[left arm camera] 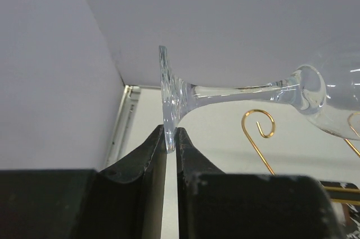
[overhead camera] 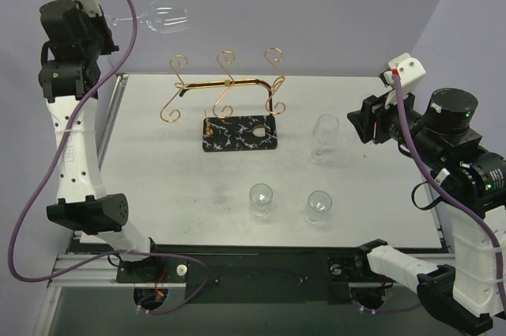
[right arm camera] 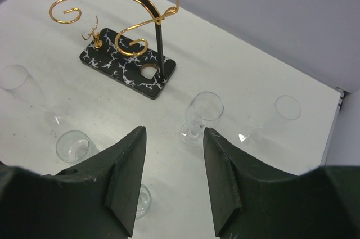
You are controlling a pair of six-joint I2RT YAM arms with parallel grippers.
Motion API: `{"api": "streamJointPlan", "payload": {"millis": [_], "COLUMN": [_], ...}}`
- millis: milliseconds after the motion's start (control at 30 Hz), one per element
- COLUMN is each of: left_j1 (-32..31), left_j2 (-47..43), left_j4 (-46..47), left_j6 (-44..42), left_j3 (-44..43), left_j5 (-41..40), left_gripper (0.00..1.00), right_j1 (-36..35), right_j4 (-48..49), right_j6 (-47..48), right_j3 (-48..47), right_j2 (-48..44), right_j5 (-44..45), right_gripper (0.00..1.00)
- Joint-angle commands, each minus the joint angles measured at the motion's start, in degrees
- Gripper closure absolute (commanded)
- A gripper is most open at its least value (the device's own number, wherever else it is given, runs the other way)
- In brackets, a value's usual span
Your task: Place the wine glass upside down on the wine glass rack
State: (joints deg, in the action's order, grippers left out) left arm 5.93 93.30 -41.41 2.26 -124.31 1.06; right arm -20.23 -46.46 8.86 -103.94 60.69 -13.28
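My left gripper (overhead camera: 113,23) is raised high at the back left, above the table's corner. It is shut on the foot of a clear wine glass (overhead camera: 164,18), which lies on its side with the bowl pointing right. In the left wrist view the fingertips (left arm camera: 159,139) pinch the rim of the foot (left arm camera: 170,94), and the stem and bowl (left arm camera: 315,95) run to the right. The copper-gold wire rack (overhead camera: 225,83) stands on its black veined base (overhead camera: 237,134) at the table's back middle, below and right of the glass. My right gripper (overhead camera: 360,121) is open and empty at the right side.
An upright wine glass (overhead camera: 323,137) stands right of the rack, close to my right gripper; it also shows in the right wrist view (right arm camera: 201,116). Two short clear glasses (overhead camera: 261,198) (overhead camera: 319,205) stand nearer the front. A rack loop (left arm camera: 259,123) shows below the held stem.
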Motion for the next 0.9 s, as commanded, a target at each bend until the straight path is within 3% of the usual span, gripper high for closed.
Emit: {"api": "streamJointPlan", "payload": {"millis": [0, 133, 300, 400, 867], "left_j1": [-4.16, -13.03, -18.32, -20.78, -26.5], "left_j2": [1.89, 4.61, 13.12, 15.16, 20.08], "left_j4": [8.27, 13.8, 14.95, 19.16, 36.56], "left_j6": [-7.61, -20.77, -28.79, -34.15, -54.89], "left_j3": [-6.38, -6.73, -15.24, -15.79, -9.02], "left_j5": [-10.62, -20.9, -29.6, -33.22, -40.61], "left_gripper": [1.0, 1.0, 1.0, 1.0, 1.0], "right_j1": [0.28, 0.36, 0.72, 0.89, 1.24], "right_j4": [1.11, 1.11, 1.1, 1.11, 1.28], "right_j6": [-0.07, -0.16, -0.07, 0.01, 0.63], "right_j3": [0.41, 0.49, 0.93, 1.55, 3.57], "right_j2": [-0.04, -0.13, -0.57, -0.92, -2.5], "right_j5": [0.62, 0.71, 0.97, 1.06, 1.59], "right_gripper": [0.59, 0.59, 0.59, 0.59, 0.6]}}
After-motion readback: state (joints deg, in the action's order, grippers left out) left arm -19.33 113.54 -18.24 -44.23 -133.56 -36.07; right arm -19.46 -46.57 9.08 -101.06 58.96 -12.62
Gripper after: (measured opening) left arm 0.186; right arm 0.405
